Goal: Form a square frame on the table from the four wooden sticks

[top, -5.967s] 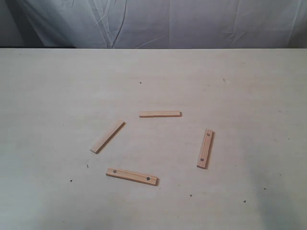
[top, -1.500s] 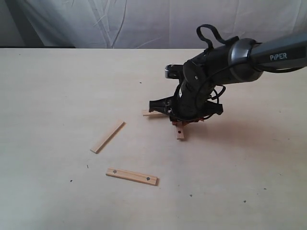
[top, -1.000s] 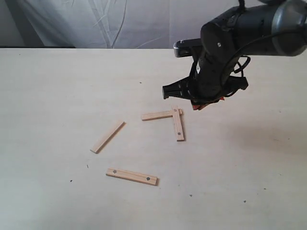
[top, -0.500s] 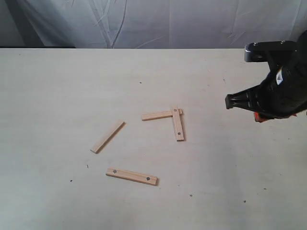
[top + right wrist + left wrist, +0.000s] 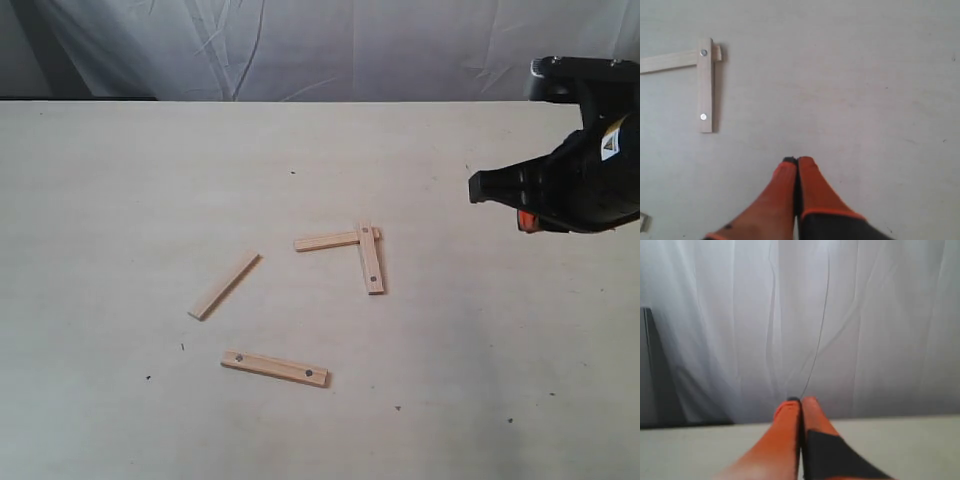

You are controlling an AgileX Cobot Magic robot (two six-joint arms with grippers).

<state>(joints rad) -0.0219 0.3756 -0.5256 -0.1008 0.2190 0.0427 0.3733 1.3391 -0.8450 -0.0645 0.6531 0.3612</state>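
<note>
Four light-tan sticks lie on the pale table [image 5: 120, 180]. A plain stick [image 5: 326, 241] and a dotted stick [image 5: 371, 258] overlap at one corner in an L; the right wrist view shows the same dotted stick [image 5: 705, 85] and plain stick [image 5: 667, 61]. Another plain stick [image 5: 224, 285] lies slanted to the left, and a dotted stick [image 5: 275, 368] lies nearer the front. My right gripper [image 5: 528, 222] hovers at the right, apart from the sticks, its orange fingers [image 5: 785, 180] shut and empty. My left gripper [image 5: 800, 402] is shut, facing a curtain.
A white curtain [image 5: 300, 50] hangs behind the table's far edge. Tiny dark specks dot the tabletop. The black right arm [image 5: 585, 170] sits over the table's right side.
The right gripper set the dotted stick across the end of the plain one, let go, rose and drew back to the right. The two left sticks stayed put.
</note>
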